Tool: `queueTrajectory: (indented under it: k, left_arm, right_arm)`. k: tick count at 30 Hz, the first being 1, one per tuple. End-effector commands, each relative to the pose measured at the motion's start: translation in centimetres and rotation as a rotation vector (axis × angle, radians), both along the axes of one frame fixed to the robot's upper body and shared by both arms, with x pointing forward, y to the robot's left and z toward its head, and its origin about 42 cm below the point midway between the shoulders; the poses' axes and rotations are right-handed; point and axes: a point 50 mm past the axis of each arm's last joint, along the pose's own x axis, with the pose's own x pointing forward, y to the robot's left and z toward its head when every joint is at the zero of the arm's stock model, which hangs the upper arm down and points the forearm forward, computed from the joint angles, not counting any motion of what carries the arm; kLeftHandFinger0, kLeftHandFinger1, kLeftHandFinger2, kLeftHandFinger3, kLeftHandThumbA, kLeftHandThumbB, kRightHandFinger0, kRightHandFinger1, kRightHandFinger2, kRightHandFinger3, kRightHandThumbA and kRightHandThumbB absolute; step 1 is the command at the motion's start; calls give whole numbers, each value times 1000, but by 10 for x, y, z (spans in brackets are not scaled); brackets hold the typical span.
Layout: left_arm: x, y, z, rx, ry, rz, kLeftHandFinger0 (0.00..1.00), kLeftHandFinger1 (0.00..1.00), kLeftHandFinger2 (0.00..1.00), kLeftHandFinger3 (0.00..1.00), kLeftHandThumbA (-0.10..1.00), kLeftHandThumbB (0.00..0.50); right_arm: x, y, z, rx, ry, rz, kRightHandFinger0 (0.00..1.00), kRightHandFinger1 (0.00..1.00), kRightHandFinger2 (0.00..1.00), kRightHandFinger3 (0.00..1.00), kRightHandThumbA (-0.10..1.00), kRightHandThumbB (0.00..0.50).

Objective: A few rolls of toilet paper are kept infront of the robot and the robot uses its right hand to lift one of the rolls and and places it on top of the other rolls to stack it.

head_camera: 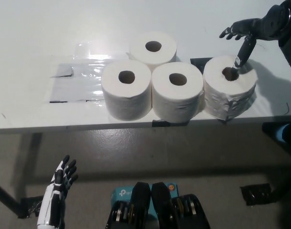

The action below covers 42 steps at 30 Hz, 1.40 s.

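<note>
Several white toilet paper rolls stand upright on the white table. Two sit side by side at the front, a left roll and a middle roll, with a back roll behind them. A fourth roll, wrapped in rumpled paper, stands apart at the right. My black right hand hovers over this roll, fingers spread, one finger pointing down at the rim of its core hole. It holds nothing. My white left hand rests low at the bottom left, below the table, fingers apart.
A clear plastic sheet lies flat on the table left of the rolls. The table's front edge runs just below the front rolls. A teal box sits on the floor at the bottom. A dark object lies on the floor at the right.
</note>
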Motion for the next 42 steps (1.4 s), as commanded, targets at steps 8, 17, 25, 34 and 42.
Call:
queueTrajectory:
  k: [8, 17, 25, 34, 42]
  left_arm:
    - [-1, 1, 10, 8, -63, -6, 1000, 1000, 1000, 1000, 1000, 20]
    - [0, 1, 11, 9, -65, -5, 1000, 1000, 1000, 1000, 1000, 28]
    - [1, 2, 12, 8, -70, -6, 1000, 1000, 1000, 1000, 1000, 31]
    - [0, 2, 11, -2, -67, 0, 1000, 1000, 1000, 1000, 1000, 53]
    - [2, 2, 13, 3, -77, -3, 1000, 1000, 1000, 1000, 1000, 56]
  right_arm:
    - [2, 3, 25, 16, -81, 13, 1000, 1000, 1000, 1000, 1000, 243]
    - [3, 9, 8, 4, -78, 8, 1000, 1000, 1000, 1000, 1000, 250]
    - [3, 11, -8, -66, -70, -21, 1000, 1000, 1000, 1000, 1000, 315]
    - [4, 19, -21, -149, -126, -25, 1000, 1000, 1000, 1000, 889, 336]
    - [4, 16, -36, -145, -336, -9, 1, 28, 204, 1000, 761, 90]
